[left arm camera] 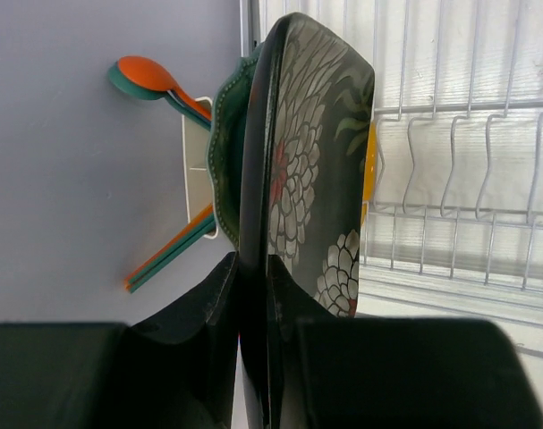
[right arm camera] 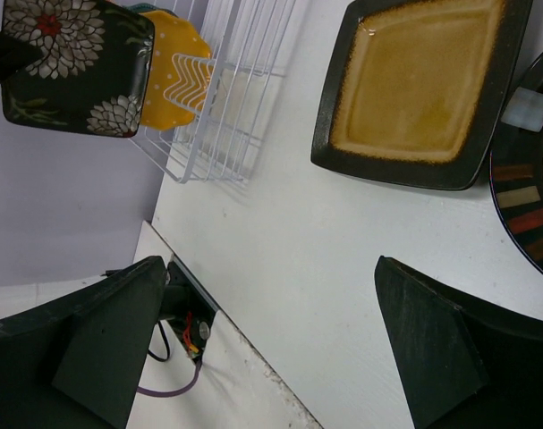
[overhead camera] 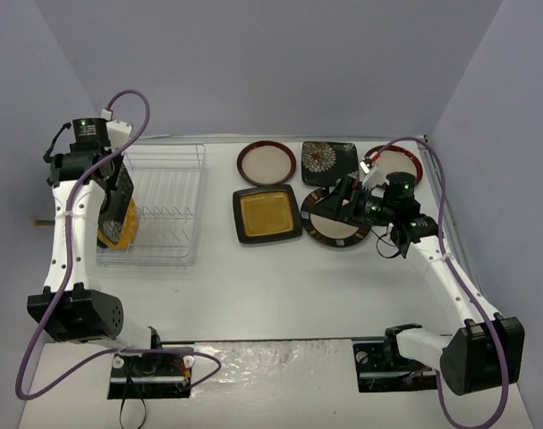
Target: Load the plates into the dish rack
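Observation:
My left gripper (overhead camera: 117, 189) is shut on the rim of a square black floral plate (left arm camera: 307, 170), held upright and edge-on at the left end of the dish rack (overhead camera: 168, 210). Just behind it stand a scalloped teal plate (left arm camera: 224, 161) and a yellow dotted plate (overhead camera: 121, 231). My right gripper (right arm camera: 280, 331) is open and empty, hovering over a round dark-rimmed plate beside the square black-amber plate (right arm camera: 423, 80). Another floral square plate (overhead camera: 329, 161) and two red-rimmed round plates (overhead camera: 266, 163) lie flat at the back.
A small caddy with orange and teal spoons (left arm camera: 150, 76) hangs on the rack's left side. The rack's wire slots (left arm camera: 468, 179) stand to the right of the held plate. Purple walls close in on the left and right.

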Robot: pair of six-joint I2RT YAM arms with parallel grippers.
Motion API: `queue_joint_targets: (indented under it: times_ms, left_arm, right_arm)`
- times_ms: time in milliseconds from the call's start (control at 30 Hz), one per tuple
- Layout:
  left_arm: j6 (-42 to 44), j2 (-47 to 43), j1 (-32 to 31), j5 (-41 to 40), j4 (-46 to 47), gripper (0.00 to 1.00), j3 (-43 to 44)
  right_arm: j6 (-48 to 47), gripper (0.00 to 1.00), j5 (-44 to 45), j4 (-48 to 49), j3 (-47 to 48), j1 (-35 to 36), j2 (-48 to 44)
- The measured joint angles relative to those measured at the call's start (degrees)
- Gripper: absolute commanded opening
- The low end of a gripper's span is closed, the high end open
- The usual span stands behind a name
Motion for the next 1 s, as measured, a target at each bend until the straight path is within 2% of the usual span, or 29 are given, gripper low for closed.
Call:
queue_joint_targets:
  times_ms: [200,533,1000]
  left_arm:
    - [1.1,4.0,1.4,0.9,4.1,0.0,-1.9]
    - [0.9,5.3,2.8,1.7,10.7,0.0,-7.6]
    - [-1.3,6.2,2.8,3.5,14.5,0.0,-15.0]
  right_arm:
    - [-0.7,1.0,0.0,0.0,0.0,0.5,2.1]
    - [-1.4,1.0,0.0,0.0,0.0,0.7,3.4]
    - [-2.0,1.0,0.4,0.0,-0.1,0.5,3.8]
